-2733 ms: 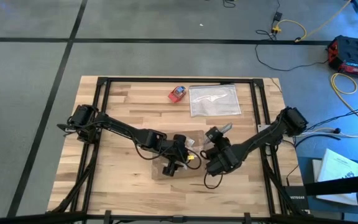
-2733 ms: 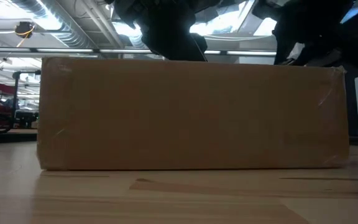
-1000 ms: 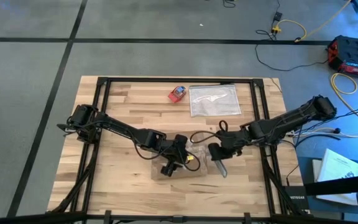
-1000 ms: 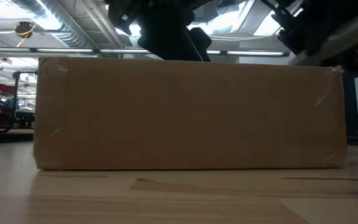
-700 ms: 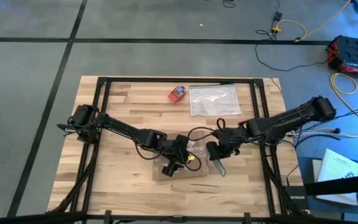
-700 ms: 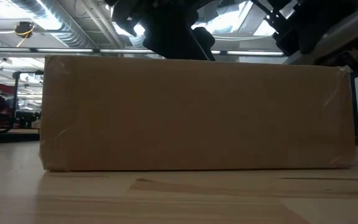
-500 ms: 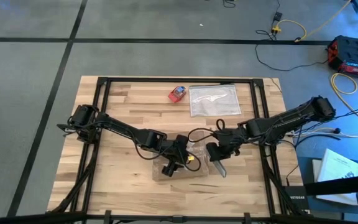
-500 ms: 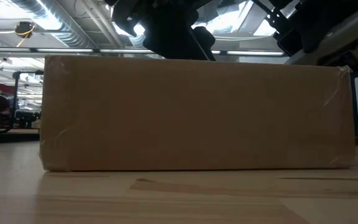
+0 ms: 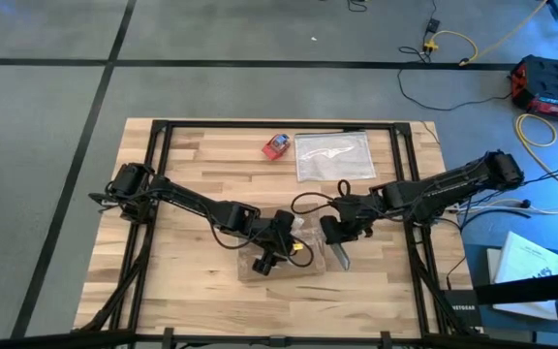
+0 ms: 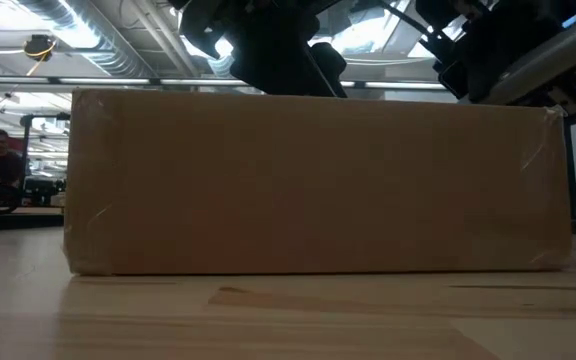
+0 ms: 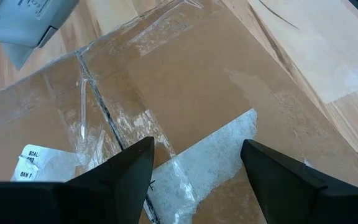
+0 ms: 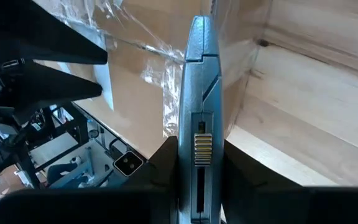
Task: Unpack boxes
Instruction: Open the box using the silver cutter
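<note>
Tape-cutting is under way: the right hand (image 12: 197,193), clenched on a grey utility knife (image 12: 197,112), reaches the cardboard box (image 11: 185,93) beneath the left hand (image 11: 194,165), released above it. Next: draw the blade along the taped seam (image 11: 101,106).

Box (image 9: 284,257) on table (image 9: 192,174) (bag (image 9: 334,157) well behind it)
</note>
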Action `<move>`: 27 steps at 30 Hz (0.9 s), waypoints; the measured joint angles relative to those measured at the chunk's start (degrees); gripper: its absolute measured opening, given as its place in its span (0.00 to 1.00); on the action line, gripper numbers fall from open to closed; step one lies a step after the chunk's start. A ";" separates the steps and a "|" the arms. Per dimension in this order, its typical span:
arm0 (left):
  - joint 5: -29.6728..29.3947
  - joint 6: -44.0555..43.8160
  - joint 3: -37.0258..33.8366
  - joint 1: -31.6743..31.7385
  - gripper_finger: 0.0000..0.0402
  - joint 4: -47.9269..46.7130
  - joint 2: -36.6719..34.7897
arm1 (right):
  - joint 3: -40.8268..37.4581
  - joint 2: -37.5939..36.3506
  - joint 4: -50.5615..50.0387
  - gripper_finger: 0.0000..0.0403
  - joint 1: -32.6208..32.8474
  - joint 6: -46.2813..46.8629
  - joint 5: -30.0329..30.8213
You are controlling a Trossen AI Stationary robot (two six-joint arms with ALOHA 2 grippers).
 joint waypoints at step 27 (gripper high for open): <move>-0.03 -0.17 0.02 -0.07 0.59 -0.37 0.02 | 0.09 2.82 0.05 0.15 0.22 -0.92 -1.70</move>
